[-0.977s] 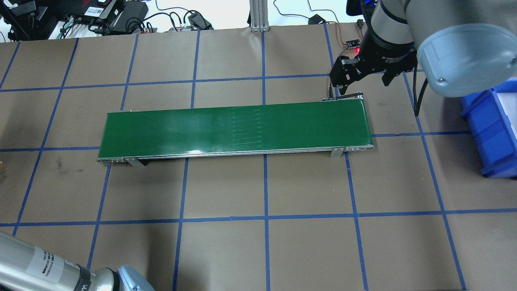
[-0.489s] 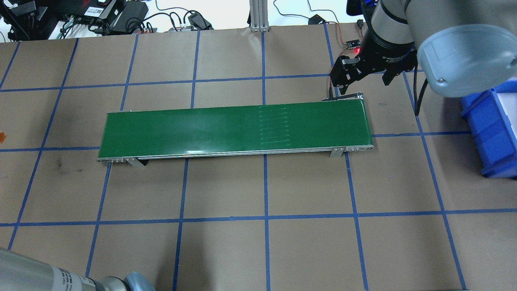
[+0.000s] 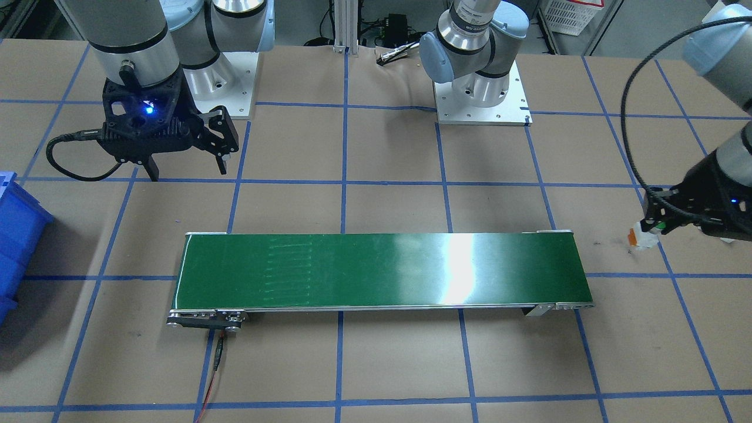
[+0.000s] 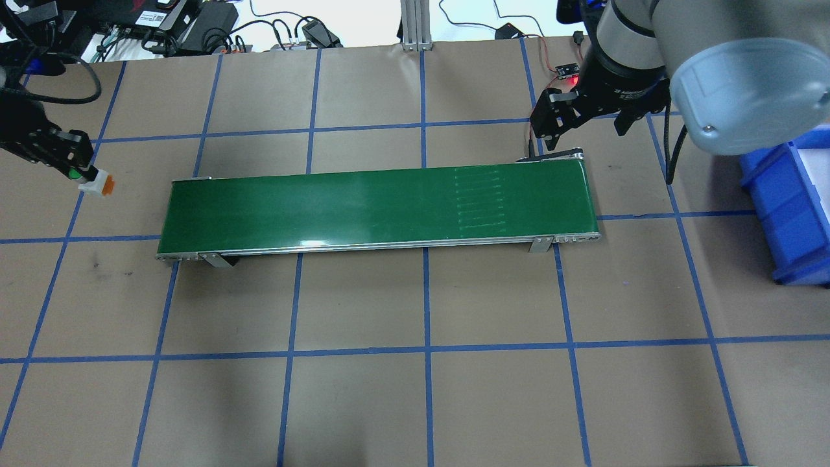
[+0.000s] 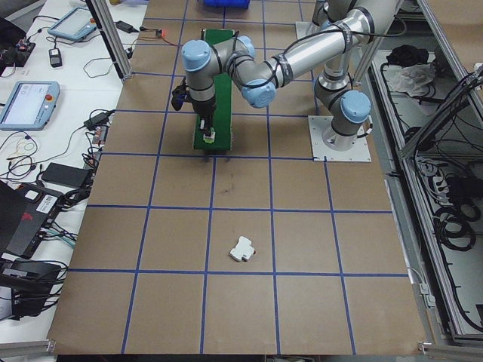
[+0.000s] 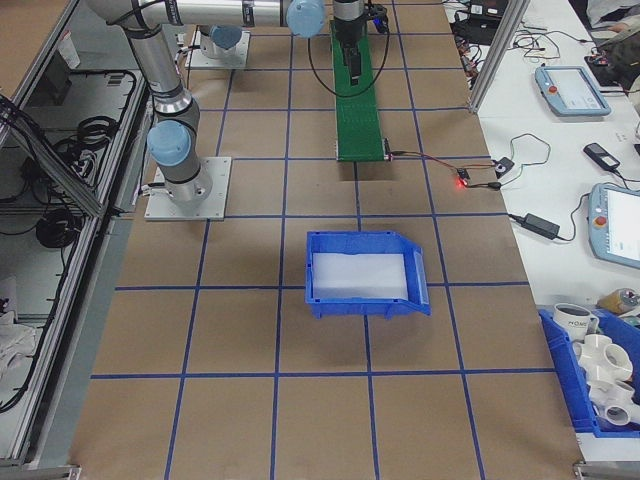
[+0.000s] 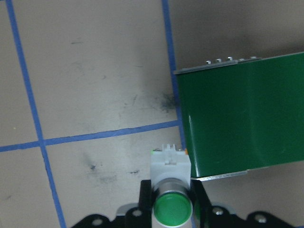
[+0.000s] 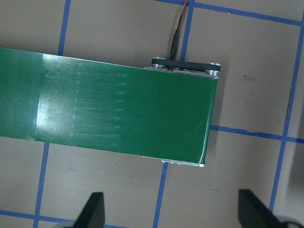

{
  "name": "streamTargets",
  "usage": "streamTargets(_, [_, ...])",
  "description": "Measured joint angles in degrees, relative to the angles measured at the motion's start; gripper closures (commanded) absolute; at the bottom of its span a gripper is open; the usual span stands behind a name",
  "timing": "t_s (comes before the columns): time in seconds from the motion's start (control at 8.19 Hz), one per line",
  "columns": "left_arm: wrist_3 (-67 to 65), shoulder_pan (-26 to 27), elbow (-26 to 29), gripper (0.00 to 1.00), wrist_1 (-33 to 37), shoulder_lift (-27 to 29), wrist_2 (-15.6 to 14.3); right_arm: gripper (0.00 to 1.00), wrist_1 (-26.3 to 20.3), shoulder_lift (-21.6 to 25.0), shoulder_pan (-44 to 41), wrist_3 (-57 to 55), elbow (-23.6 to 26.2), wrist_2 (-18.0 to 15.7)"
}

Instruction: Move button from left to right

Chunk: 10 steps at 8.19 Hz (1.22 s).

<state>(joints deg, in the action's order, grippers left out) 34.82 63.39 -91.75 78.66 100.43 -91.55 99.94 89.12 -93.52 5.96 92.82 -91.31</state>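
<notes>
The button (image 7: 172,209), a green cap on a white body, sits between the fingers of my left gripper (image 7: 172,202), which is shut on it. In the overhead view the left gripper (image 4: 78,172) hangs just off the left end of the green conveyor belt (image 4: 376,207), with the button (image 4: 92,185) sticking out below it. The front-facing view shows the same button (image 3: 643,238) past the belt's (image 3: 376,270) right end. My right gripper (image 4: 583,126) stands open and empty over the belt's far right end; its fingers (image 8: 92,211) are spread wide.
A blue bin (image 4: 791,207) stands on the table to the right of the belt, also seen from the right end (image 6: 365,275). A white block (image 5: 241,249) lies on the table at the left end. A red-black cable (image 3: 211,376) leads off the belt's motor end.
My left arm swung out of the lower left corner; its gripper now shows left of the belt with the button. The belt's seam marks have moved right. The right gripper has barely moved.
</notes>
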Motion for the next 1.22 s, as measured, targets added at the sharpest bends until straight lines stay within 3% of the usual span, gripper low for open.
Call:
streamTargets(0.24, [7.8, 4.2, -1.7, 0.99, -0.2, -0.7, 0.2, 0.0, -0.1, 0.0, 0.0, -0.1, 0.0, 0.0])
streamTargets(0.73, [43.6, 8.8, -2.1, 0.97, -0.3, 1.7, -0.3, 0.0, 0.0, 0.0, 0.0, 0.0, 0.1, 0.0])
streamTargets(0.85, [51.9, 10.3, -2.1, 0.92, -0.9, 3.0, -0.4, 0.0, -0.1, 0.0, 0.0, 0.0, 0.1, 0.1])
streamTargets(0.98, [56.5, 11.6, -2.1, 0.79, -2.7, 4.0, -0.6, 0.0, -0.2, 0.0, 0.0, 0.0, 0.1, 0.1])
streamTargets(1.22, [59.4, 14.3, -3.2, 0.78, -5.0, 5.0, -1.6, 0.0, -0.3, -0.1, 0.0, 0.0, 0.2, 0.2])
